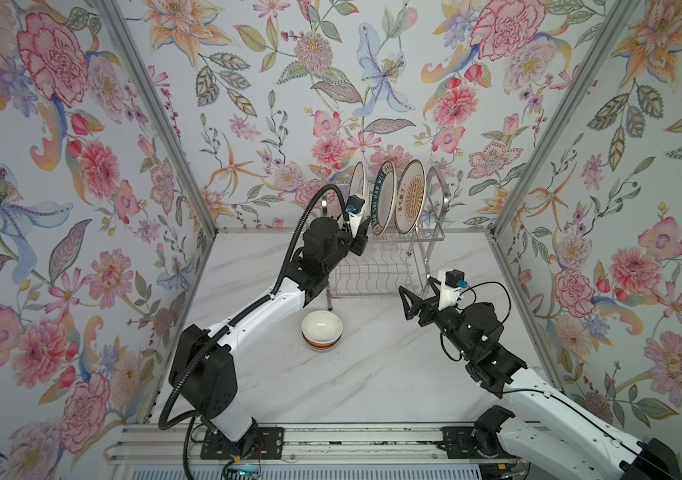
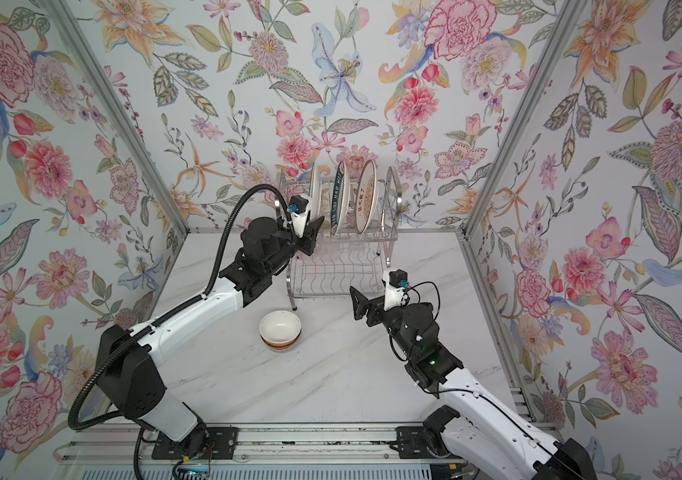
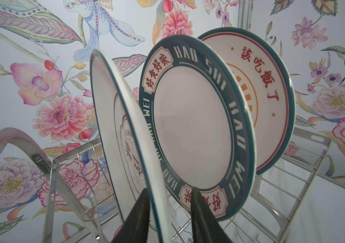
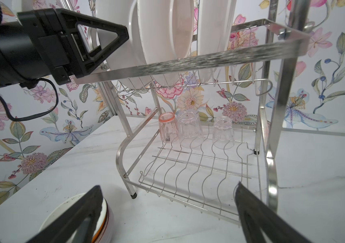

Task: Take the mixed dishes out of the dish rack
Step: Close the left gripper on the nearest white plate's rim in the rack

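Left wrist view: left gripper (image 3: pixel 170 189) fingers loosely straddle the printed white round plate (image 3: pixel 112 109) with a thin green rim, right gripper (image 4: pixel 168 185) gapes empty; only stacked ceramic bowls (image 1: pixel 322 328) look unloaded.

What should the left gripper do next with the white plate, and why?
Probably close the left gripper fully on the white plate before any lift. Its jaws straddle the plate's lower rim, but one finger shows a gap to it, so the plate is not clamped yet. The plate stands upright in the upper tier of the dish rack, and lifting with a loose grip would likely let it slip.
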Robot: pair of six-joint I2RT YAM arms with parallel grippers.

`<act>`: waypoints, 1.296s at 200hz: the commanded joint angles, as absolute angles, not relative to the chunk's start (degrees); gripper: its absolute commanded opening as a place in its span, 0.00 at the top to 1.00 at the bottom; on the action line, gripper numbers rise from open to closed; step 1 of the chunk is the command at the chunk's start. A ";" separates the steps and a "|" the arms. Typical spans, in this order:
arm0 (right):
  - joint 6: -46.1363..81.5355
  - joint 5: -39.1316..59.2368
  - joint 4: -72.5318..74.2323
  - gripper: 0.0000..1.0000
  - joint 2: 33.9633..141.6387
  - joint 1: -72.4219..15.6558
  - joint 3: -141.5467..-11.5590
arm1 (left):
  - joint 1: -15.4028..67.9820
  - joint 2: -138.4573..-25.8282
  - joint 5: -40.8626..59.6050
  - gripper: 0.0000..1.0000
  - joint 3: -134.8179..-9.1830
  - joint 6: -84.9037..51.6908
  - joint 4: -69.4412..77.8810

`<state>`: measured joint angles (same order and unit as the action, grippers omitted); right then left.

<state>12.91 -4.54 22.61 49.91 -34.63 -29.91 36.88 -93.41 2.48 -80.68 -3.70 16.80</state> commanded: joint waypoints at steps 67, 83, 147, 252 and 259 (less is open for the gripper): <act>13.88 -2.07 26.71 0.01 51.86 -33.23 -29.61 | 37.54 -95.84 0.63 0.84 -83.56 -5.27 19.44; 13.84 -1.63 26.85 0.01 52.23 -33.05 -29.79 | 37.57 -96.05 0.10 0.88 -83.75 -5.06 19.34; 13.88 -1.58 26.81 0.01 52.10 -32.65 -29.62 | 37.47 -96.66 -1.23 0.99 -84.71 -4.41 18.72; 14.41 -1.49 26.78 0.01 52.01 -32.26 -29.36 | 37.49 -96.79 1.50 1.00 -85.11 -6.23 21.71; 14.42 -1.46 26.81 0.01 51.94 -32.26 -29.36 | 37.48 -96.49 1.58 1.00 -84.35 -5.76 22.68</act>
<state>13.61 -1.93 25.21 52.34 -32.47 -29.89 37.04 -96.31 -1.58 -83.20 -5.61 17.74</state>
